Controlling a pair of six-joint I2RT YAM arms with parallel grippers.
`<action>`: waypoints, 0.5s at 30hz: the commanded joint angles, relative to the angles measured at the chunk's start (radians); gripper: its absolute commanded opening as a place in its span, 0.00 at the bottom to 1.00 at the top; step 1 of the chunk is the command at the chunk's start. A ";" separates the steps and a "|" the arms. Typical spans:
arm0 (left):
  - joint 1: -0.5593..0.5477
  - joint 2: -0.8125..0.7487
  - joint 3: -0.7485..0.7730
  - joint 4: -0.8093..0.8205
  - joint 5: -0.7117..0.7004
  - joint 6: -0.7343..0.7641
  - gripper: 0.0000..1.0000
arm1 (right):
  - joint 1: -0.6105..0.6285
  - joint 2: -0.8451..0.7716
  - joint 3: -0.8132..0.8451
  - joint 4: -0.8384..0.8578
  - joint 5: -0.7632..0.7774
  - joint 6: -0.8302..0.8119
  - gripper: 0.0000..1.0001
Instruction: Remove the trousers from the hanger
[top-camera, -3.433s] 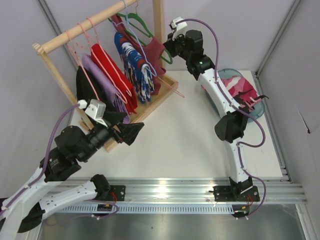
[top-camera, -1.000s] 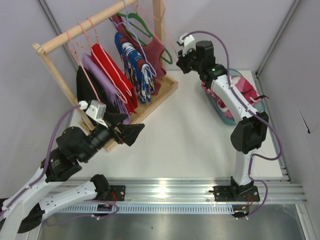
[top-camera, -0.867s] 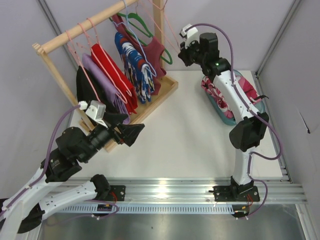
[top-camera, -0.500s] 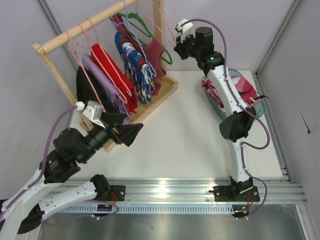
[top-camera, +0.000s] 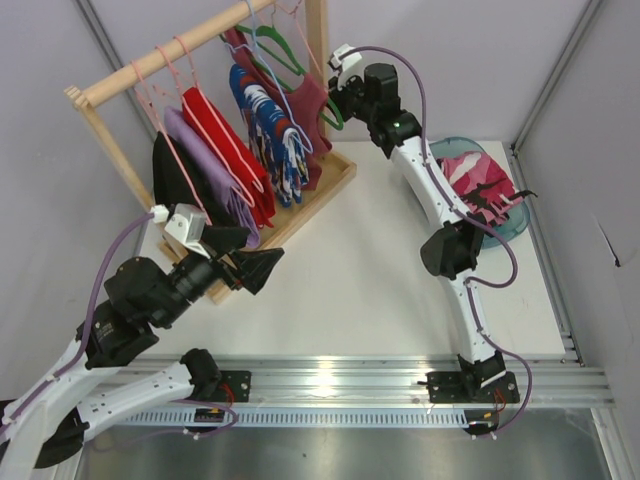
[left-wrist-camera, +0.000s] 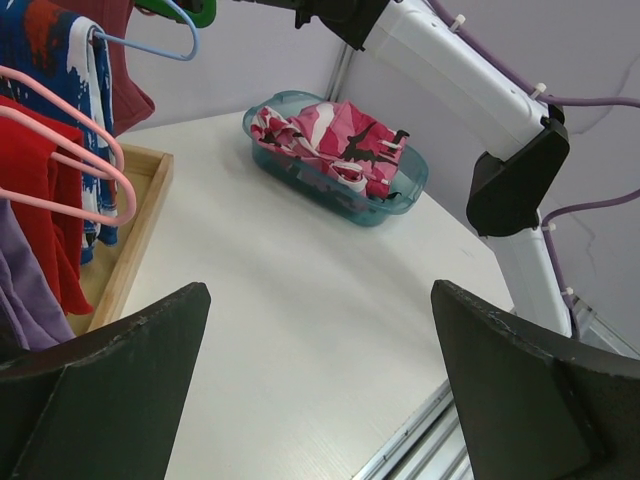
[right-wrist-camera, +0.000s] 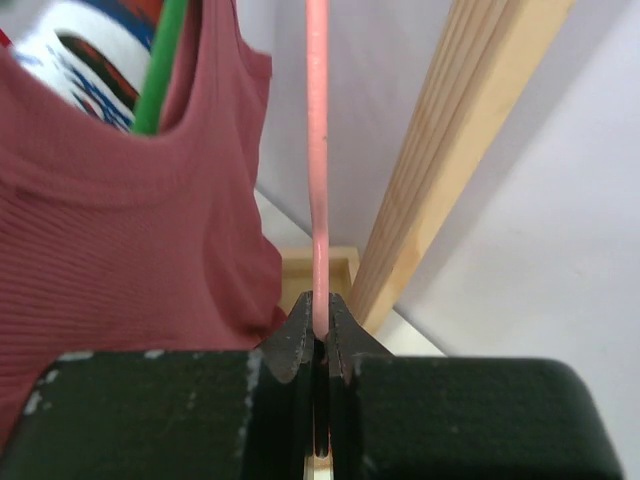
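We see our right claw (right-wrist-camera: 318, 335) pinching the bare hanger (right-wrist-camera: 317, 150) beside the rack post (right-wrist-camera: 450, 150), trousers (left-wrist-camera: 335, 140) already in the tub (left-wrist-camera: 400, 205) well to the right of it, left claw (left-wrist-camera: 320, 290) wide and empty; next, probably hook it onto the rail (top-camera: 170, 55).

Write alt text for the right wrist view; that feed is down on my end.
The right gripper is shut on the wire of a thin pale-pink hanger, which rises straight up mid-frame. Left of it hangs a dull red ribbed top on a green hanger; right of it slants a wooden post.
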 joint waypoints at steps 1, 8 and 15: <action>0.007 0.000 0.034 -0.004 -0.006 0.036 1.00 | 0.001 -0.015 0.062 0.089 0.027 0.080 0.00; 0.007 -0.009 0.028 -0.008 -0.003 0.040 1.00 | 0.027 0.024 0.093 0.142 0.059 0.071 0.00; 0.009 -0.029 0.023 -0.016 -0.015 0.037 0.99 | 0.026 0.081 0.087 0.092 0.065 0.091 0.00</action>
